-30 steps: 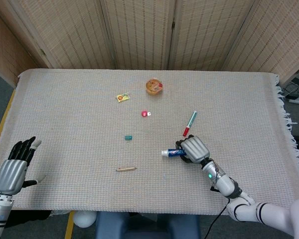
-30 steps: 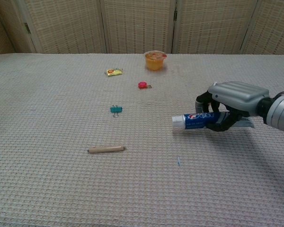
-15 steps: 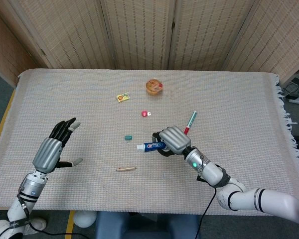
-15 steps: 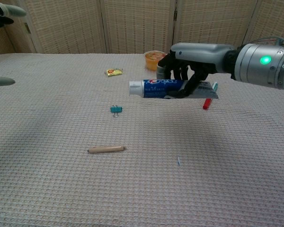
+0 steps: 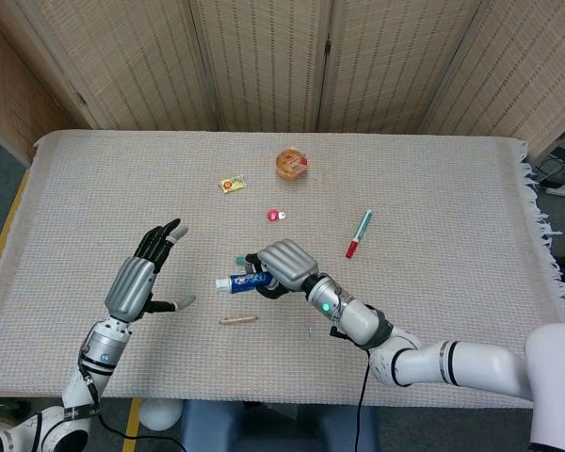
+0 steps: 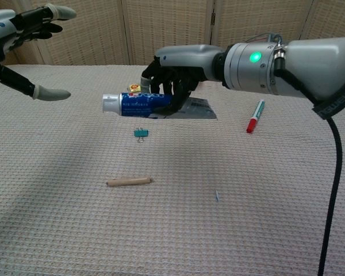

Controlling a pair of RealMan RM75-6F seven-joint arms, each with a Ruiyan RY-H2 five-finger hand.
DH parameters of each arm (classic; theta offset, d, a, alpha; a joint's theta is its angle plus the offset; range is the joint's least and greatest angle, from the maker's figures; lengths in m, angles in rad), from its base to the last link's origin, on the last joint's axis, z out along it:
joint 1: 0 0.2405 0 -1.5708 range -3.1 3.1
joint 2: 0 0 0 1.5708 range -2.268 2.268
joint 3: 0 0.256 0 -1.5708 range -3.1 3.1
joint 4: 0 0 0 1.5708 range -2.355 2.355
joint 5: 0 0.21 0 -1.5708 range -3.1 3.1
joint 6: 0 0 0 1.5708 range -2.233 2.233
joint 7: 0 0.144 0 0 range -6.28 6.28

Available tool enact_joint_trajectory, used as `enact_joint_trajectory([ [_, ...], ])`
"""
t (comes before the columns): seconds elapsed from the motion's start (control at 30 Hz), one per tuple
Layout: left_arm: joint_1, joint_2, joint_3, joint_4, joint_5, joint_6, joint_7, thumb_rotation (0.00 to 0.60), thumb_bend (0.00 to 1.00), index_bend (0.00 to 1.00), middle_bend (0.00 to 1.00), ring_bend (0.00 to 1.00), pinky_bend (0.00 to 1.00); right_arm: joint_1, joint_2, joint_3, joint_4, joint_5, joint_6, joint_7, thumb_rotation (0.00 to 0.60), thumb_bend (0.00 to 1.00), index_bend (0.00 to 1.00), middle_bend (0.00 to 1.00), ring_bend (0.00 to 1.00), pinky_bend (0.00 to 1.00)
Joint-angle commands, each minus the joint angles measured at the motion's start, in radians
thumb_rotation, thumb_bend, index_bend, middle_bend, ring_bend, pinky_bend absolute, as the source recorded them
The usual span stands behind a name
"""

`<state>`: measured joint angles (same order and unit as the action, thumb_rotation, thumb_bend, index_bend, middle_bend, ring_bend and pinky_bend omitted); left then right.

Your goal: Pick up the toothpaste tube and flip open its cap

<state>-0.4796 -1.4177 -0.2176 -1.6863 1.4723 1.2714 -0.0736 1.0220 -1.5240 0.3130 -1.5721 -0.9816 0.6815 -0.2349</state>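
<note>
My right hand (image 5: 281, 265) (image 6: 175, 69) grips the blue and white toothpaste tube (image 5: 240, 282) (image 6: 139, 104) and holds it level in the air above the table. Its white cap (image 6: 110, 103) (image 5: 222, 284) points toward my left side and looks closed. My left hand (image 5: 144, 279) (image 6: 24, 23) is raised to the left of the cap with its fingers spread and nothing in it; a gap separates it from the tube.
On the woven cloth lie a teal binder clip (image 6: 140, 133), a wooden stick (image 6: 129, 181) (image 5: 238, 320), a red and green marker (image 5: 359, 233) (image 6: 255, 117), a small red item (image 5: 275, 215), a yellow packet (image 5: 231, 185) and an orange cup (image 5: 291, 163). Folding screens stand behind the table.
My right hand has carried the tube up off the table and leftward. My left hand has risen from the table's left edge and moved in toward the cap.
</note>
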Motion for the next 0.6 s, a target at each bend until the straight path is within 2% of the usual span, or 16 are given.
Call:
enact_joint_trajectory([
  [0.03,-0.007,-0.026,-0.012,-0.006,-0.034,0.003,0.028,0.6,0.2,0.0,0.0,0.0,0.0,0.018,-0.044,-0.004,0.015,0.021,0.046,-0.02,0.6,0.71,0.71,0.65,0.68,0.48],
  [0.37,-0.015,-0.045,-0.008,-0.003,-0.081,-0.009,0.062,0.6,0.2,0.0,0.0,0.0,0.0,0.044,-0.083,0.003,0.022,0.054,0.082,-0.013,0.6,0.71,0.71,0.65,0.67,0.48],
  [0.6,-0.018,-0.048,-0.007,-0.004,-0.102,-0.017,0.056,0.6,0.2,0.0,0.0,0.0,0.0,0.092,-0.082,0.001,0.032,0.121,0.071,-0.067,0.6,0.71,0.71,0.65,0.67,0.48],
])
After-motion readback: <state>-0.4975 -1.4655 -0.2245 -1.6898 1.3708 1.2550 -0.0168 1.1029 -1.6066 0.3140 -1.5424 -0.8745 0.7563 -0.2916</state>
